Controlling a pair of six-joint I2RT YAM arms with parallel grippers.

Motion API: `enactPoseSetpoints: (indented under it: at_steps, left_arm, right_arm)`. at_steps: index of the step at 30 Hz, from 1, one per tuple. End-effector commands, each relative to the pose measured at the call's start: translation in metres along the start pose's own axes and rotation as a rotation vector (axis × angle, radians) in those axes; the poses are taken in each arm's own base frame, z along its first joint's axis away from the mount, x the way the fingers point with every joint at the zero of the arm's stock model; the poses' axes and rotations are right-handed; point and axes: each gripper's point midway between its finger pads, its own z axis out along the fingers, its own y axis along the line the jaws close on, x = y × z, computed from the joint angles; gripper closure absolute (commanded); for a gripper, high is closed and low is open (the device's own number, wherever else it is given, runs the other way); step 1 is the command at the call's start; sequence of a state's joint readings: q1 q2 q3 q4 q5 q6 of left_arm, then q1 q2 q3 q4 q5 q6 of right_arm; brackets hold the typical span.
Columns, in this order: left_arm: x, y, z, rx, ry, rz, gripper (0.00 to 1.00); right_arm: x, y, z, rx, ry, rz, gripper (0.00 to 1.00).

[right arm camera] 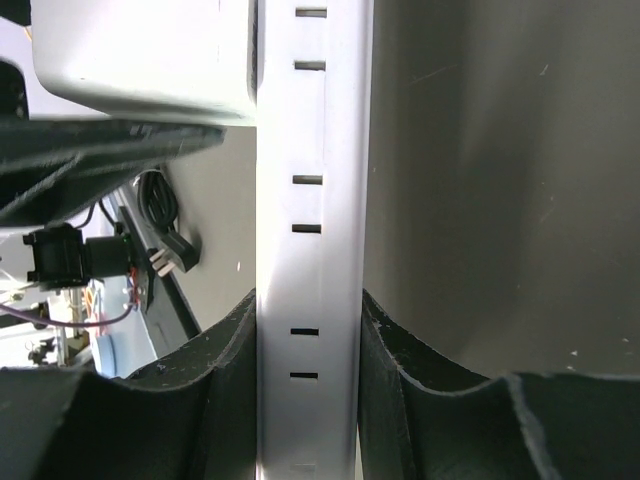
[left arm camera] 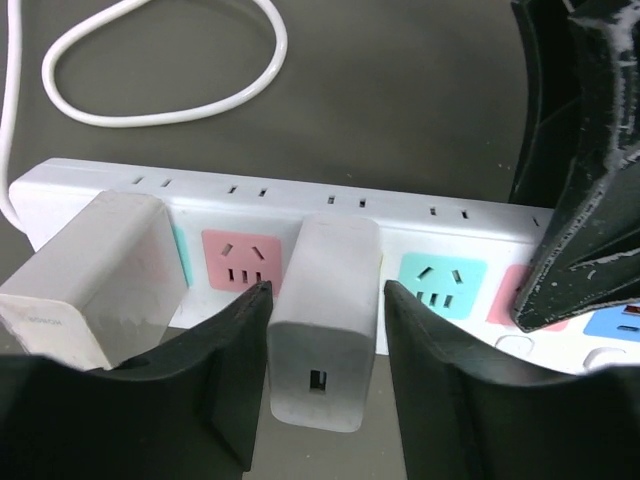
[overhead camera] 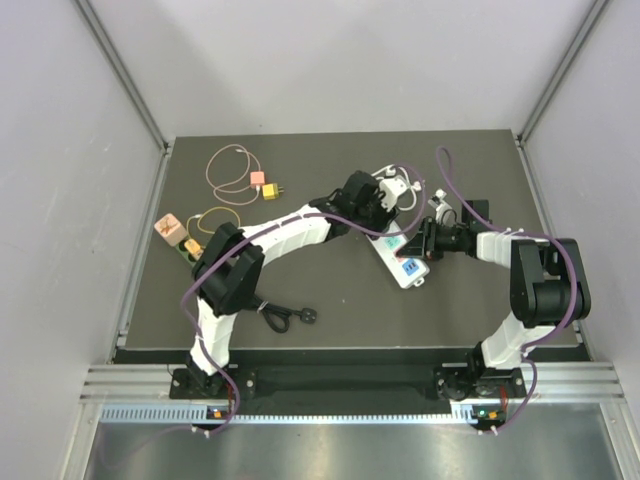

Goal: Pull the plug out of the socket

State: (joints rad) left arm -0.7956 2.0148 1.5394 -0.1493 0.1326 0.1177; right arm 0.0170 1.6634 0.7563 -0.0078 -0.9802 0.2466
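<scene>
A white power strip (overhead camera: 400,257) with pink and teal sockets lies at the table's middle right; it also shows in the left wrist view (left arm camera: 300,200). A white block plug (left arm camera: 325,320) stands in it between a pink and a teal socket. My left gripper (left arm camera: 327,290) is open and straddles this plug, with a narrow gap on each side. My right gripper (right arm camera: 308,305) is shut on the strip's narrow body (right arm camera: 312,200). In the top view the left gripper (overhead camera: 375,215) covers the plug and the right gripper (overhead camera: 425,240) sits at the strip's right side.
A second white charger (left arm camera: 95,275) is plugged in left of the plug. The strip's white cable (left arm camera: 160,110) loops behind it. A pink and a yellow adapter (overhead camera: 265,187), another adapter pair (overhead camera: 175,232) and a black plug with cord (overhead camera: 290,318) lie to the left.
</scene>
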Motion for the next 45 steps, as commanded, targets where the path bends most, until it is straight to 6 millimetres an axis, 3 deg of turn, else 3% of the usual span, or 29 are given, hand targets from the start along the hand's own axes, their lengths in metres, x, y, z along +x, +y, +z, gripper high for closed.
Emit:
enactPoseSetpoints:
  at_steps: [1,5,6,7,15,20,23,24,28,31,35,39,41,45]
  left_arm:
    - [-0.013,0.005,0.001,-0.004,-0.002,0.025,0.5]
    - [-0.009,0.005,0.005,0.0,0.032,0.021,0.73]
    - [-0.009,0.005,0.004,-0.001,0.033,0.018,0.92]
    - [-0.012,0.005,0.004,-0.002,0.029,0.017,1.0]
    - [-0.041,0.0,-0.018,0.002,-0.015,-0.116,1.0]
    - [-0.039,-0.01,-0.026,0.053,0.063,-0.246,1.0]
    - [-0.041,-0.013,-0.031,0.062,0.054,-0.159,1.0]
    - [-0.036,-0.014,-0.03,0.057,0.052,-0.055,1.0]
    - [-0.048,-0.019,-0.041,0.019,-0.02,0.202,1.0]
    - [-0.051,-0.011,-0.042,-0.05,-0.016,0.297,1.0]
    - [-0.063,-0.009,-0.047,-0.069,-0.024,0.221,1.0]
    - [-0.072,-0.029,-0.051,0.099,-0.034,-0.01,1.0]
    - [-0.073,-0.026,-0.054,0.156,-0.035,-0.096,1.0]
    - [-0.08,-0.036,-0.069,0.292,-0.073,-0.162,1.0]
  right_arm:
    - [-0.047,0.042,-0.011,-0.158,-0.091,-0.229,0.99]
    - [-0.047,0.043,-0.011,-0.16,-0.091,-0.231,0.99]
    - [-0.046,0.043,-0.011,-0.159,-0.091,-0.231,0.99]
    - [-0.047,0.043,-0.011,-0.158,-0.092,-0.232,1.0]
    - [-0.053,0.022,-0.009,-0.028,-0.119,-0.198,1.0]
    - [-0.055,0.016,-0.011,0.022,-0.127,-0.2,1.0]
    - [-0.054,0.017,-0.01,0.01,-0.12,-0.201,1.0]
    - [-0.055,0.018,-0.01,0.005,-0.119,-0.205,1.0]
    - [-0.052,0.019,-0.01,-0.008,-0.11,-0.21,1.0]
    - [-0.052,0.018,-0.01,-0.001,-0.109,-0.213,1.0]
    - [-0.054,0.014,-0.011,0.032,-0.117,-0.222,1.0]
    - [-0.054,0.013,-0.012,0.035,-0.118,-0.223,1.0]
    - [-0.054,0.013,-0.012,0.036,-0.119,-0.223,1.0]
    - [-0.054,0.012,-0.012,0.043,-0.12,-0.223,1.0]
